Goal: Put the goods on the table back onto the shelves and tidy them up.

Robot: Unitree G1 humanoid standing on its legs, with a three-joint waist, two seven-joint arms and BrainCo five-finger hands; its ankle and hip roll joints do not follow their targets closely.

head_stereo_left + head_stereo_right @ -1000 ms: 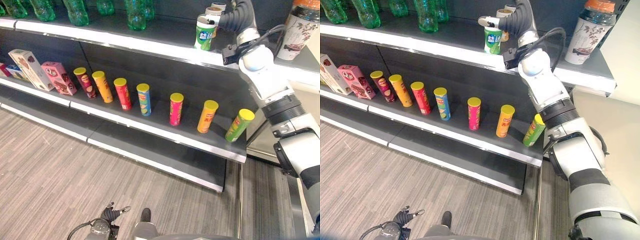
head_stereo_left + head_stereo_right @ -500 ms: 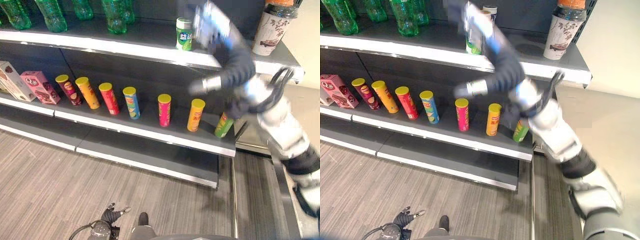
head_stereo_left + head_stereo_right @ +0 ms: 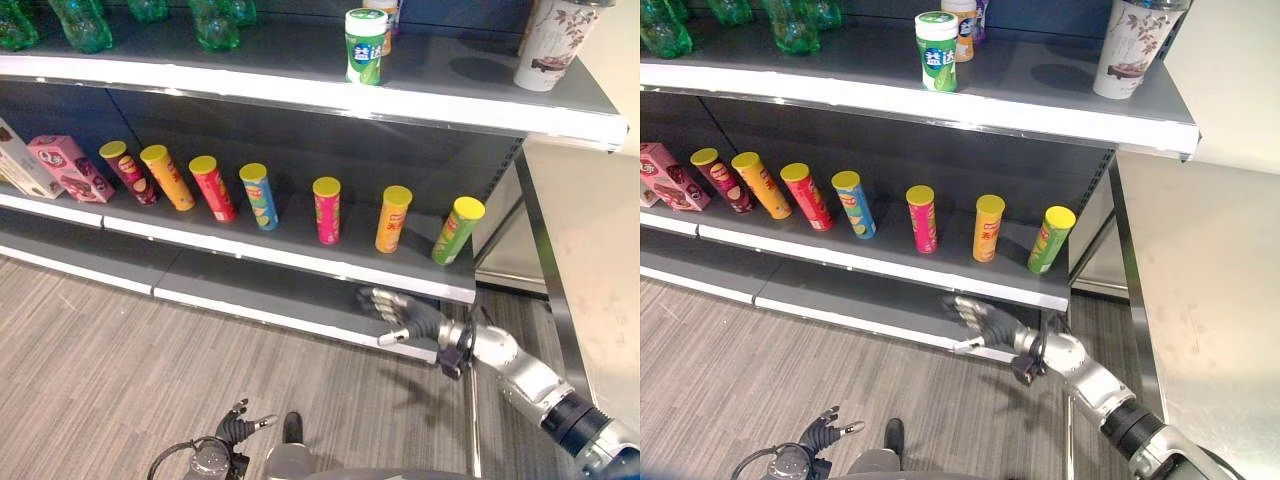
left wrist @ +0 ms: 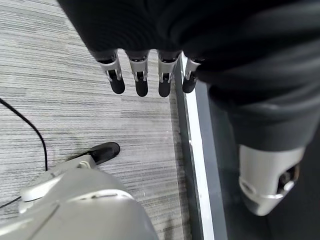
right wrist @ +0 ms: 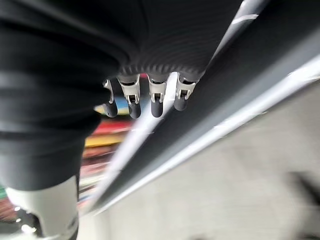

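Observation:
A green and white can (image 3: 365, 45) stands upright near the front edge of the top shelf (image 3: 480, 105), free of any hand, with another small can close behind it. My right hand (image 3: 405, 315) hangs low in front of the bottom shelf (image 3: 300, 295), open and empty; its fingers (image 5: 155, 97) are straight. My left hand (image 3: 235, 428) is down by the floor, also open and empty, its fingers (image 4: 140, 75) straight above the carpet.
Several coloured chip tubes (image 3: 327, 210) stand in a row on the middle shelf, the rightmost green one (image 3: 457, 230) leaning. Snack boxes (image 3: 65, 168) sit at its left end. Green bottles (image 3: 85, 18) and a tall patterned cup (image 3: 553, 42) stand on the top shelf. A steel table (image 3: 1200, 300) is at the right.
My right hand has moved away from the green and white can on the top shelf and swung down in front of the bottom shelf. The camera has shifted to the right.

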